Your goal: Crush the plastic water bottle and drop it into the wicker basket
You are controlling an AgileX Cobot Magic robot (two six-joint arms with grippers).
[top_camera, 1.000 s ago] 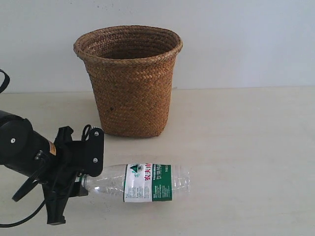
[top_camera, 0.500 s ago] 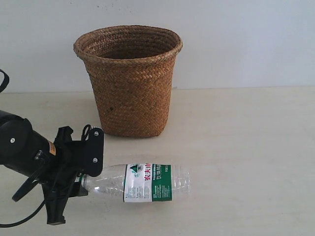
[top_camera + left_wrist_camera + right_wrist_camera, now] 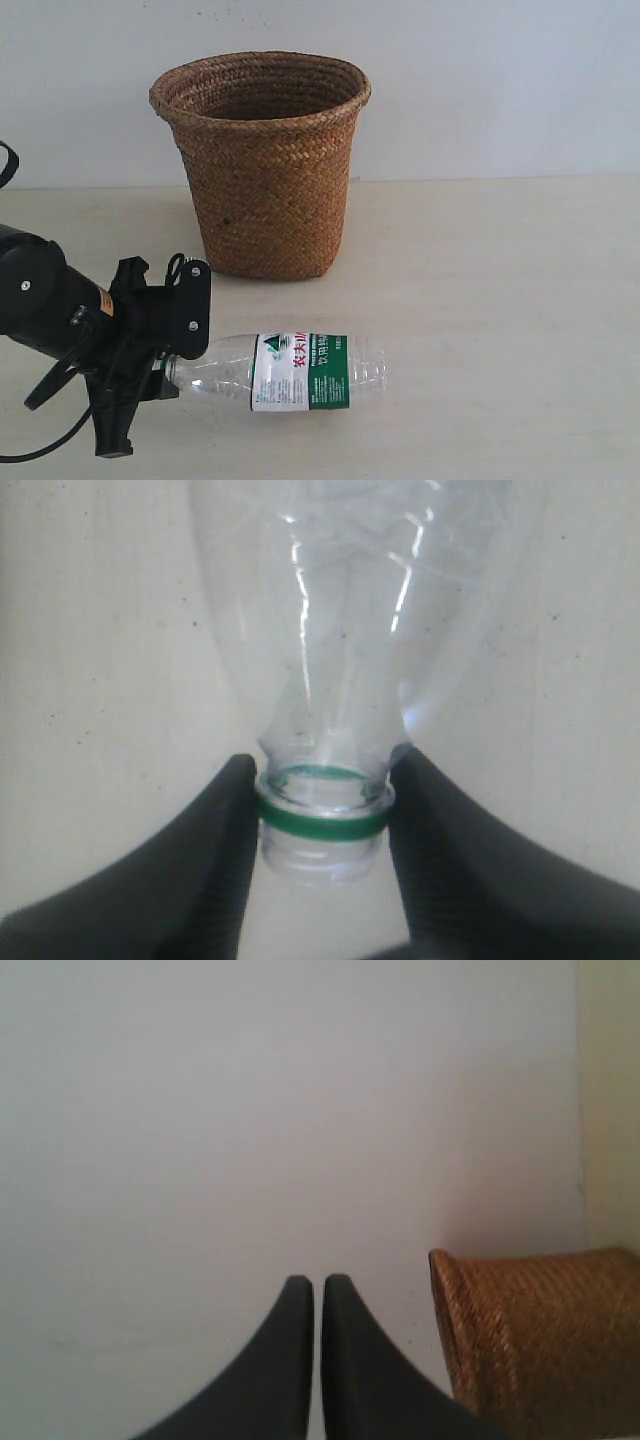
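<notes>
Tool (image 3: 322, 772) half-closed, gripping plastic water bottle (image 3: 345, 630) neck

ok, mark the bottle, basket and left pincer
bottle (image 3: 300, 372), exterior view, on its label.
basket (image 3: 265, 200), exterior view, on the front wall.
left pincer (image 3: 322, 780), left wrist view, midway between its tips, where they clamp the bottle's neck.

Your left arm (image 3: 40, 300) sits low at the left edge of the exterior view, black and bulky, wrist pitched downward and forward. Your left gripper (image 3: 322, 780) is clamped on the neck of the plastic water bottle (image 3: 340, 630), one finger pressed against each side of the collar. Your right gripper (image 3: 317, 1282) is up and empty, fingers drawn together with only a sliver between the tips
</notes>
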